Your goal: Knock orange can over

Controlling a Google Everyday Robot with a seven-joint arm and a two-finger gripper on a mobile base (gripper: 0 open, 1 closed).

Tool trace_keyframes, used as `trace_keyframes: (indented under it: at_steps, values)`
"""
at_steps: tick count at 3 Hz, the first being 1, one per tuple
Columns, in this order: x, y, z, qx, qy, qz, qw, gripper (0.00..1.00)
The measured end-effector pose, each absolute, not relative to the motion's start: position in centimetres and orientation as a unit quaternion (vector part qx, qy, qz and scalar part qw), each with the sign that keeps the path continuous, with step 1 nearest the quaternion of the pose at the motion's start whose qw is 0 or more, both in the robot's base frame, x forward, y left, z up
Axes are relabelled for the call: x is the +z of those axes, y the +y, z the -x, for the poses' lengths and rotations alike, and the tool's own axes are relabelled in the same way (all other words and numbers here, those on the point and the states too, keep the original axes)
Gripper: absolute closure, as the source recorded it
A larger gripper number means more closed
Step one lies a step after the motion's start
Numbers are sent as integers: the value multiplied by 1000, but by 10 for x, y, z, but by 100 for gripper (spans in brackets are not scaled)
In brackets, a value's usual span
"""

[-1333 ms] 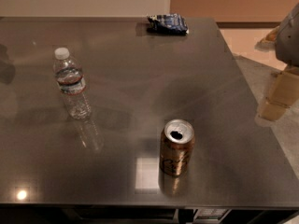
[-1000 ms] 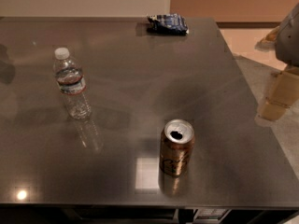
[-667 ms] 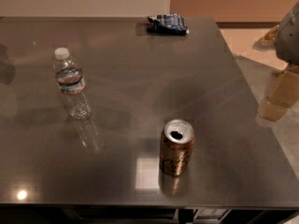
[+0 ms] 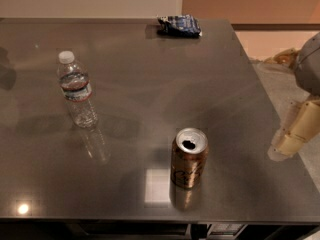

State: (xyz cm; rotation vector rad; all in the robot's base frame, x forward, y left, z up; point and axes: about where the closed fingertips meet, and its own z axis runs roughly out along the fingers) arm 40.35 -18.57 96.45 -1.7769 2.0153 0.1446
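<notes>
The orange can [image 4: 188, 159] stands upright near the front edge of the dark table [image 4: 150, 74]. It is coppery brown with a silver top, an open mouth and dark cursive lettering. My gripper [image 4: 295, 134] is at the far right, beside the table's right edge and well to the right of the can. It touches nothing.
A clear plastic water bottle [image 4: 76, 90] with a white cap stands upright at the left. A dark blue snack bag [image 4: 179, 25] lies at the table's back edge. The floor shows past the table's right side.
</notes>
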Motion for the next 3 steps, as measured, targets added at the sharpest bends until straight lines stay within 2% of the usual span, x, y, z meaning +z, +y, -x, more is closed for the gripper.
trace_keyframes:
  at_steps: [3]
  values:
    - [929,-108,-401,201,673,646,298,0]
